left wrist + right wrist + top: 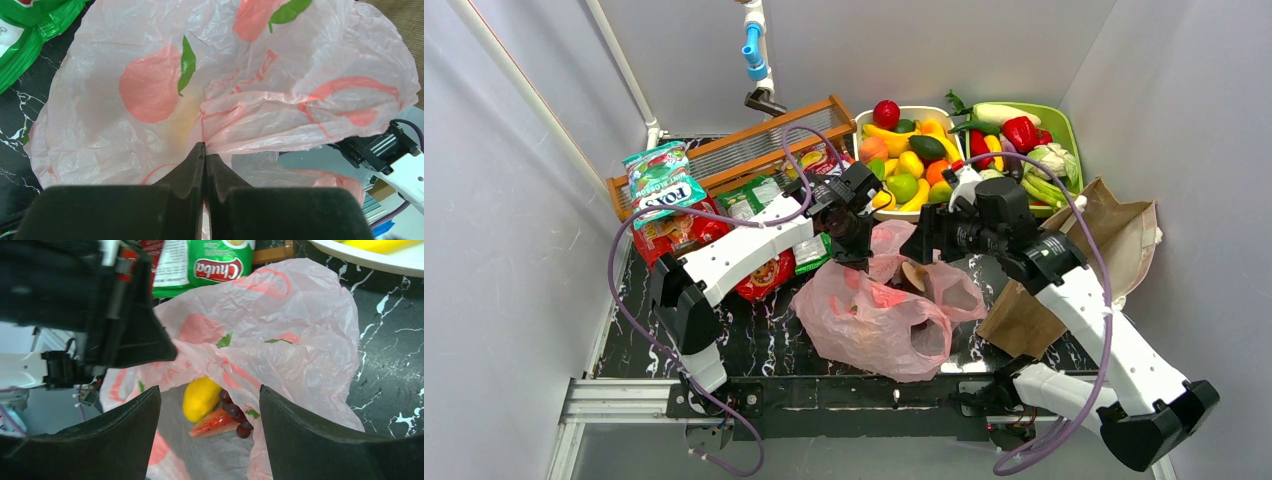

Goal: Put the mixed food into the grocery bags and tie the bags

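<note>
The top camera hangs above and behind the arm bases [709, 365], which sit at 6 o'clock, and looks down over the tabletop [764, 345]. The left wrist camera peers along the left fingers [187, 172], very near the pink bag [150, 95]. The right wrist camera looks down between the right fingers [125, 440] into that bag. All three views share the bag. The left arm [125, 325] shows at 10 o'clock in the right wrist view.

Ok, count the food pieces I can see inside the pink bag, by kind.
Yellow fruit: 1
Watermelon slice: 1
Bunch of dark grapes: 1
Total: 3 visible inside the pink bag; more may be hidden under the plastic.
</note>
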